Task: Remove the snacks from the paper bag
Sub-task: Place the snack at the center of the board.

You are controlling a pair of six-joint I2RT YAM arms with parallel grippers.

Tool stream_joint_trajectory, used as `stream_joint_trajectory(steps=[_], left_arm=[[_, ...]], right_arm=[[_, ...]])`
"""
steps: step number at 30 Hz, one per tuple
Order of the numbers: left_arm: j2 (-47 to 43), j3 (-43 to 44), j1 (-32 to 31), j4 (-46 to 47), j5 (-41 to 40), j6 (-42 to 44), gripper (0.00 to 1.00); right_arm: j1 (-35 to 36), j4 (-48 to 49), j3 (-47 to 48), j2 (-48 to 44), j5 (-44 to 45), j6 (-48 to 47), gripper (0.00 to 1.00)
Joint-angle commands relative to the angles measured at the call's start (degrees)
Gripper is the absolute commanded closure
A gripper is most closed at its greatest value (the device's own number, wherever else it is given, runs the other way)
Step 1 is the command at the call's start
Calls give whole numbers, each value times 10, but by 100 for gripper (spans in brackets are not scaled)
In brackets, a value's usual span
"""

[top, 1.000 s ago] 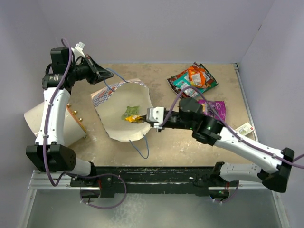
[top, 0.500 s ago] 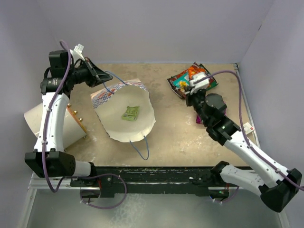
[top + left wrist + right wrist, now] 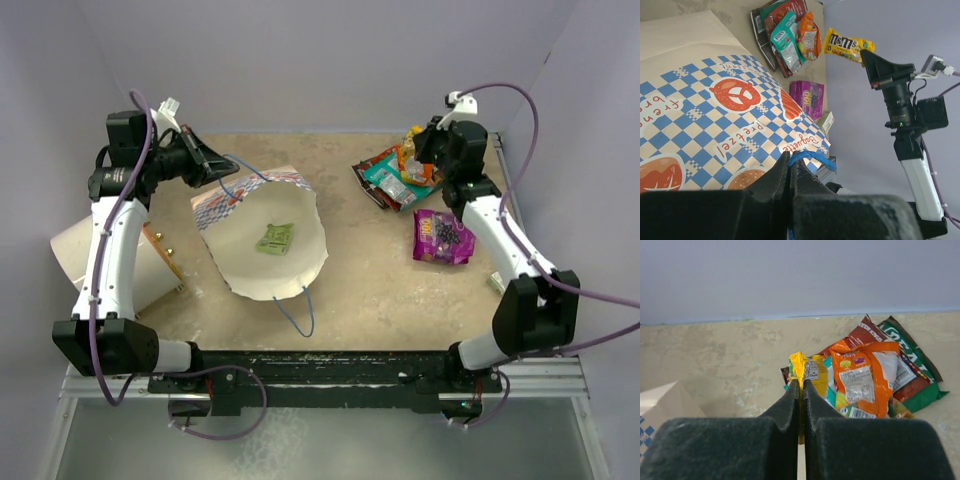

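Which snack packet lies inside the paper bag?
The green packet on the paper bag's cream inside; the rest lie outside, a yellow packet in the right claw.

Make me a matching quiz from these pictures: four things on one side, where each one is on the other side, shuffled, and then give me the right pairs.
Things
1. yellow packet
2. purple packet
3. green packet
4. blue cord handle

Places
A. inside the paper bag
B. pinched in the left gripper
C. held up in the right gripper, above the pile of packets
D. lying on the table, apart from the pile

Pairs: 1-C, 2-D, 3-A, 4-B
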Motion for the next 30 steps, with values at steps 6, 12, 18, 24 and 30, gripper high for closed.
stream_joint_trajectory(steps=[6,12,18,24,30], left_arm=[[1,11,-5,21,19,9,100],[7,18,-8,16,16,14,100],[7,17,-9,15,16,14,100],[9,10,-10,20,18,6,100],[5,9,-13,25,19,-1,100]], right_arm=[[-80,79,108,147,-239,138,100],[-117,108,99,192,-285,176,100],[-167,36,93,200,-229,107,89],[-179,-33,101,171,-181,-6,21],[-178,-88,81,119,-100,-78,14]])
